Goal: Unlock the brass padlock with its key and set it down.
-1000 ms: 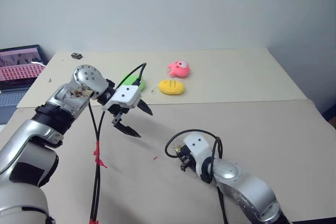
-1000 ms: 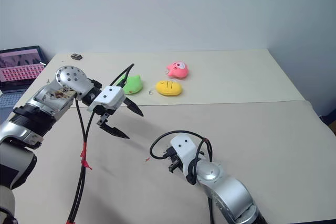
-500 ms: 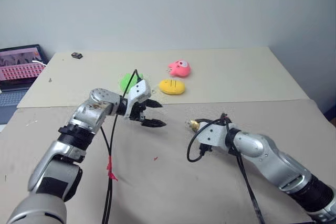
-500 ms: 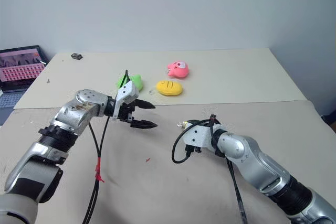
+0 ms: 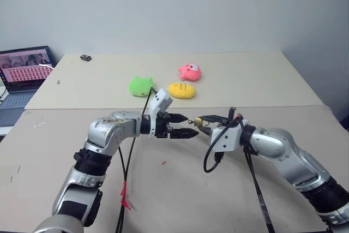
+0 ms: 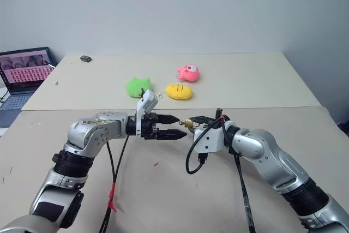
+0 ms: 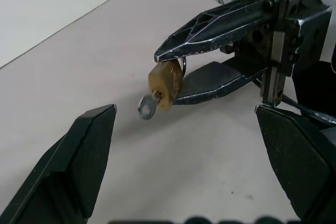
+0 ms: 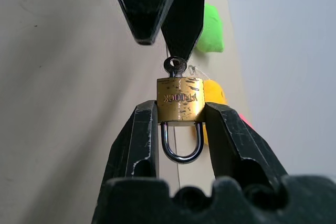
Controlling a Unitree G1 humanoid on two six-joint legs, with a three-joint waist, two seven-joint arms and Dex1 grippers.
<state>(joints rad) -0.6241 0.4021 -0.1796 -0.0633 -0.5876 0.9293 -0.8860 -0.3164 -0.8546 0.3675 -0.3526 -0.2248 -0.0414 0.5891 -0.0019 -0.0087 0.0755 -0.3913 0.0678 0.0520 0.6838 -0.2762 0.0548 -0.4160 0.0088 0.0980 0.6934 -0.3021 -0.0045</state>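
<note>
Above the desk point(image 5: 283, 80), the right gripper point(image 8: 180, 113) clamps the brass padlock point(image 8: 180, 106) by its body, key point(image 8: 175, 66) pointing outward. The left gripper point(image 7: 184, 135) faces the padlock, fingers spread wide, just short of the key.

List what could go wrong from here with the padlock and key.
1. The brass padlock is pinched only at its sides by the right gripper; a push on the key could twist it loose.
2. The left gripper stands wide open around a small key head, so its fingers may close off-centre and miss.
</note>
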